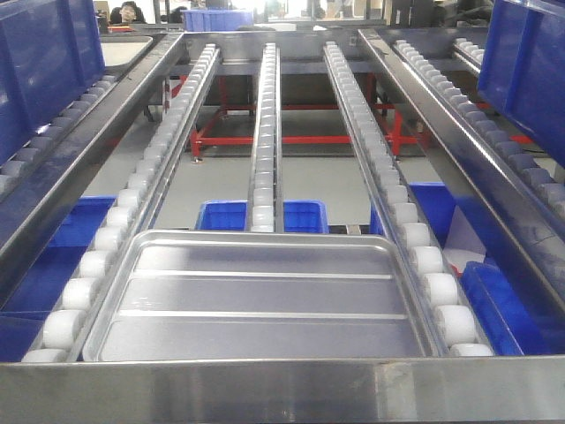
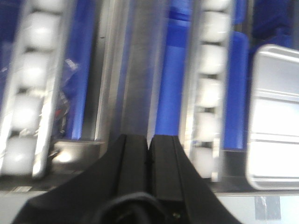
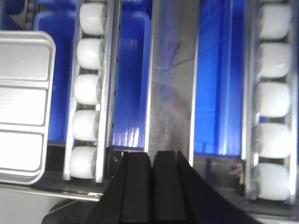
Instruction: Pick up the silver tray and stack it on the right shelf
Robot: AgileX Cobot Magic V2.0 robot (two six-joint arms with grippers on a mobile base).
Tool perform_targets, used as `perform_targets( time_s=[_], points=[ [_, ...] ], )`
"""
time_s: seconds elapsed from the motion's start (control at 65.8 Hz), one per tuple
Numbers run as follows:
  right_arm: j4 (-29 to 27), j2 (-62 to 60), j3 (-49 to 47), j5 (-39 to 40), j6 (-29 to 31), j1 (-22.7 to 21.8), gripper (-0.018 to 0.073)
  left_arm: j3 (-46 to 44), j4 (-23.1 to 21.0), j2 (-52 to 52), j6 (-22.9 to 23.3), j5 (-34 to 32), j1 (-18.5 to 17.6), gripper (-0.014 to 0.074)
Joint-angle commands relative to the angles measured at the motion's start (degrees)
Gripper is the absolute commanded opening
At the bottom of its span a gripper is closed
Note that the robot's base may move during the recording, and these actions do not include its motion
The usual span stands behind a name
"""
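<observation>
The silver tray (image 1: 265, 296), ribbed twice across its floor, lies flat at the near end of the middle roller rack, against the steel front bar (image 1: 282, 389). Its left end shows in the left wrist view (image 2: 275, 116) and its right end in the right wrist view (image 3: 23, 102). The right shelf (image 1: 481, 124) runs back beyond a steel divider, and one of its roller rails (image 3: 273, 102) is visible. My left gripper (image 2: 149, 137) is shut and empty, left of the tray. My right gripper (image 3: 152, 154) is shut and empty over the steel divider (image 3: 170, 79), right of the tray.
Blue bins (image 1: 225, 215) sit on the level below the rails. Large blue crates stand on the left lane (image 1: 44, 62) and the far right lane (image 1: 530, 62). A red frame (image 1: 300, 139) stands on the floor behind.
</observation>
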State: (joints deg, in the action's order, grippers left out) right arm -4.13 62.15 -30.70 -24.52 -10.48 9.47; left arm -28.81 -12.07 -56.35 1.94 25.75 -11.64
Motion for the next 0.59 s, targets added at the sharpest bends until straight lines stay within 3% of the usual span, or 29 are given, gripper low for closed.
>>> perform_targets(
  time_s=[0.0, 0.076, 0.152, 0.319, 0.426, 0.486, 0.578],
  points=[
    [-0.88, 2.37, -4.04, 1.87, -1.63, 0.0, 0.0078, -4.05, -0.7, -1.61, 0.53, -2.94, -3.69, -0.0093],
    [-0.82, 4.56, -5.92, 2.79, -2.46, 0.32, 0.0081, -5.67, -0.11, -4.52, 3.16, -2.94, -6.17, -0.0093],
    [-0.82, 6.28, -7.66, 3.02, -4.65, 1.5, 0.0081, -7.93, 3.29, -7.84, 7.94, -2.94, -9.02, -0.0093],
    [-0.36, 8.97, -9.91, 5.01, -10.19, 7.95, 0.0081, -13.71, 19.69, -15.03, 25.75, -1.77, -15.26, -0.0093],
    [-0.03, 12.89, -11.26, 5.75, -14.12, 11.98, 0.0081, -18.64, 30.88, -19.58, 36.16, 3.78, -20.48, -0.0094],
    [0.79, 14.89, -11.92, 6.25, -16.15, 13.02, 0.0083, -20.91, 33.57, -21.42, 39.06, 5.89, -23.12, -0.0094],
    [3.29, 17.82, -13.89, 6.28, -21.73, 13.34, 0.0083, -23.12, 33.56, -23.24, 41.57, 7.49, -25.9, -0.0094]
  ],
)
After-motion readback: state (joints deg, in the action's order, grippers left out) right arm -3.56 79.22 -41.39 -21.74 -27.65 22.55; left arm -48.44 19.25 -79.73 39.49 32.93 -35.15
